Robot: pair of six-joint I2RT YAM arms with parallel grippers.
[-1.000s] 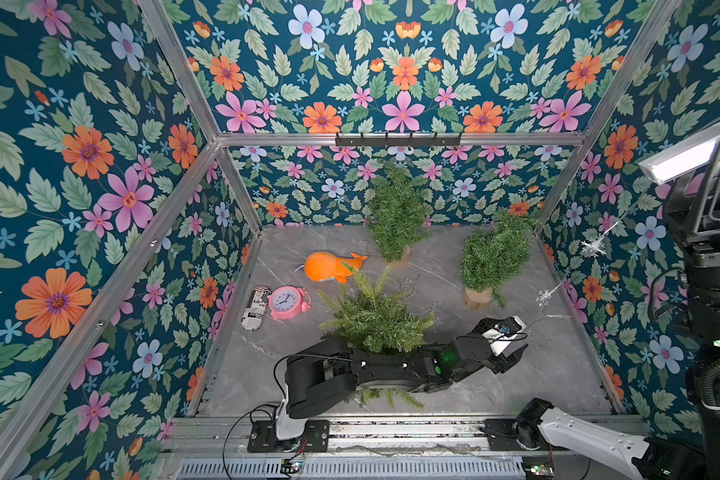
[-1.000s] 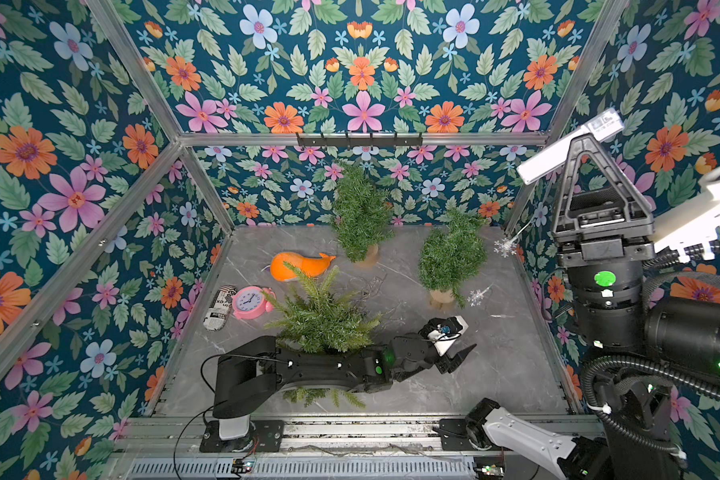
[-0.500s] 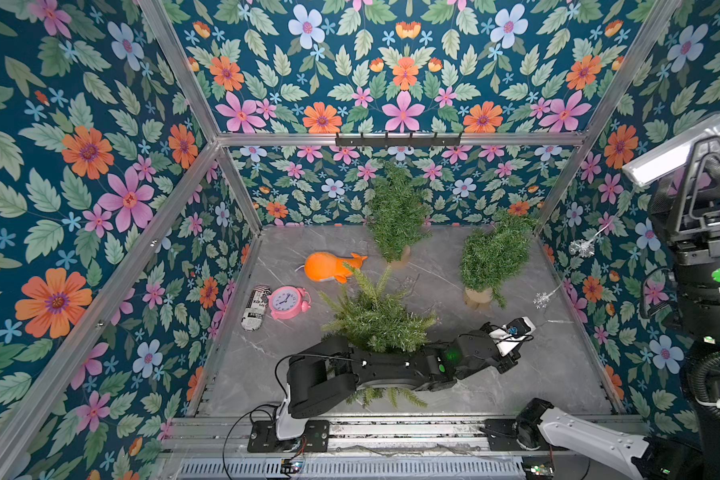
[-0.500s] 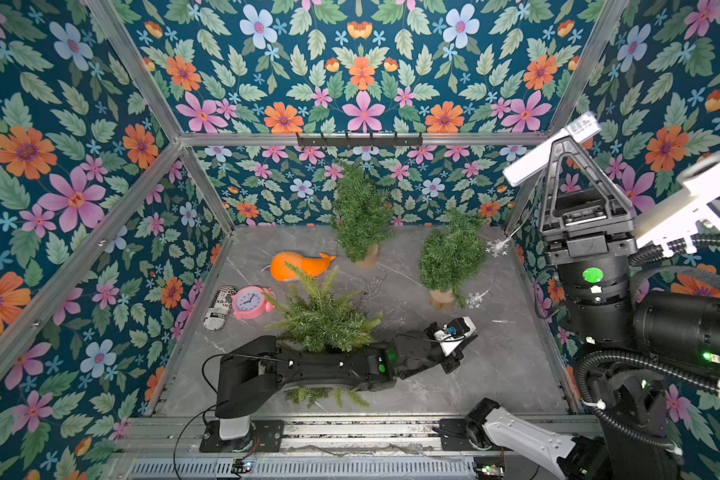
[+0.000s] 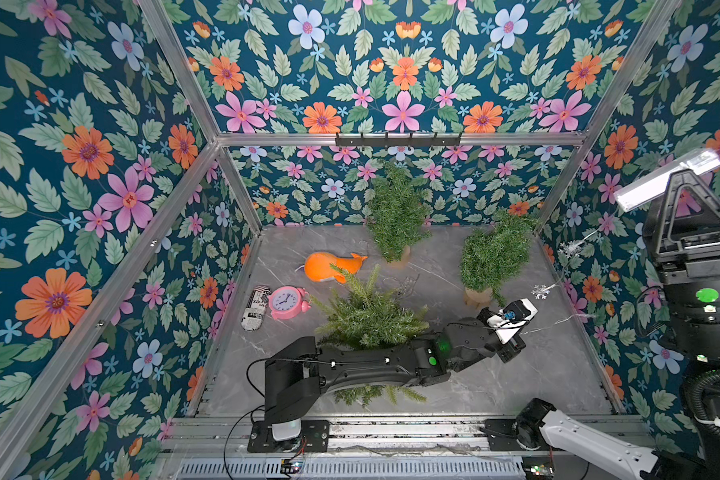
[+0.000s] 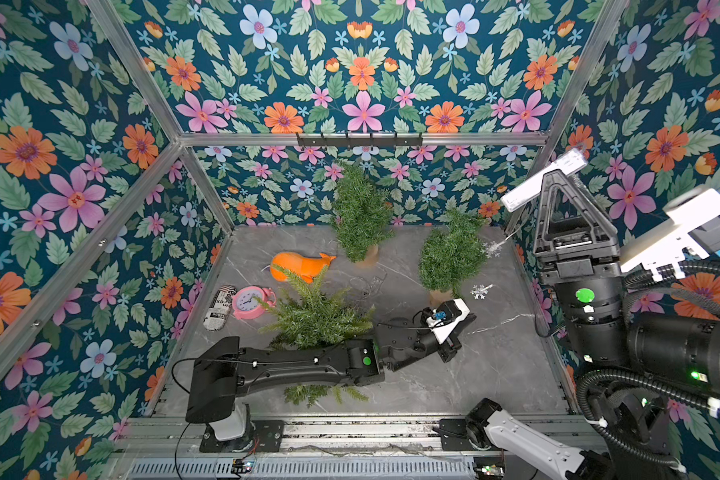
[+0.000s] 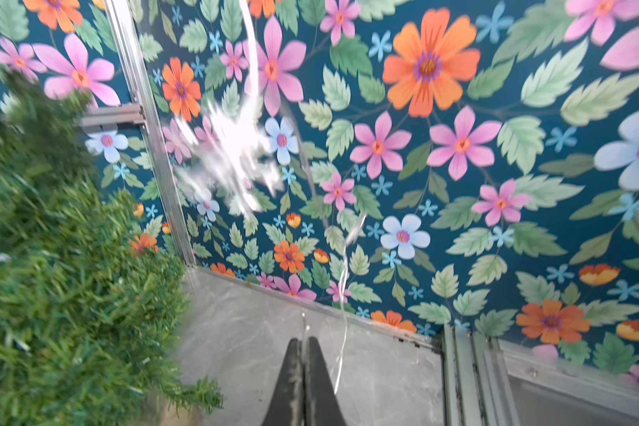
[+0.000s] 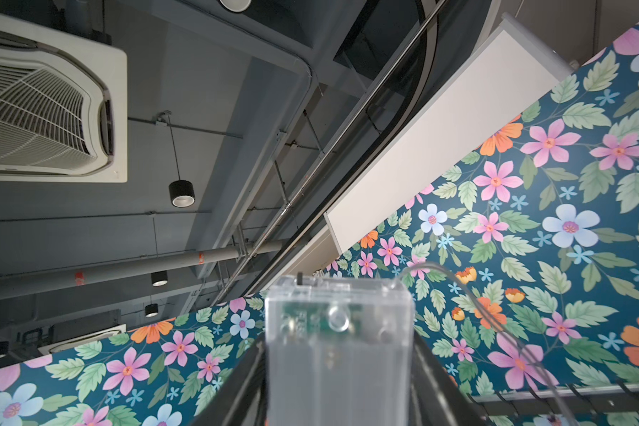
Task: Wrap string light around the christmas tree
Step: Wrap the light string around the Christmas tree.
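Note:
The string light is a thin clear wire point(image 5: 557, 322) with snowflake ornaments point(image 5: 540, 291) point(image 6: 479, 291). My left gripper point(image 5: 523, 332) point(image 6: 458, 338) is well above the floor, right of the front christmas tree point(image 5: 368, 316). In the left wrist view it point(image 7: 303, 341) is shut on the wire point(image 7: 343, 280), beside a tree point(image 7: 70, 276). My right gripper point(image 8: 338, 346) is high at the right, shut on the light's clear battery box point(image 8: 338, 350) point(image 5: 666, 178) point(image 6: 543, 187). From the box the wire drops past a snowflake point(image 5: 570, 248) next to the right tree point(image 5: 495, 257).
A third tree point(image 5: 395, 216) stands at the back wall. An orange whale toy point(image 5: 329, 266), a pink alarm clock point(image 5: 287, 302) and a black-and-white can point(image 5: 256, 307) lie at the left. A hook rail point(image 5: 397, 139) runs along the back wall.
My left gripper has shut on the wire and shifted slightly right. My right arm has moved a little left with the battery box, and the hanging snowflakes have swung.

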